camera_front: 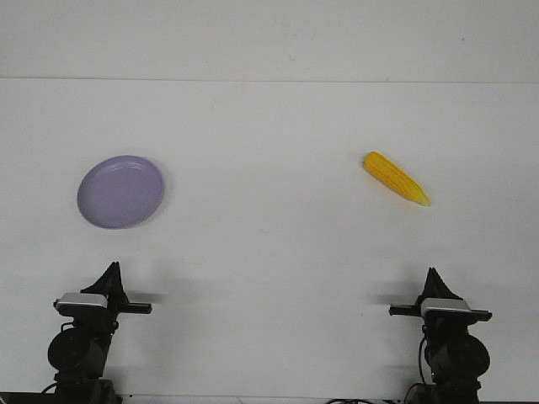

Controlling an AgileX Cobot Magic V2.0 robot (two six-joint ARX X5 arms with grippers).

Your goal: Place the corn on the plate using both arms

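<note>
The yellow corn (395, 178) lies on the white table at the right, its pointed tip toward the front right. The lavender plate (120, 191) sits empty at the left. My left gripper (111, 271) is at the front left, well in front of the plate, its fingers together in a point. My right gripper (434, 276) is at the front right, well in front of the corn, its fingers also together. Neither holds anything.
The white table (269, 252) spreads between the plate and the corn. Its far edge (269, 80) meets a pale wall at the back.
</note>
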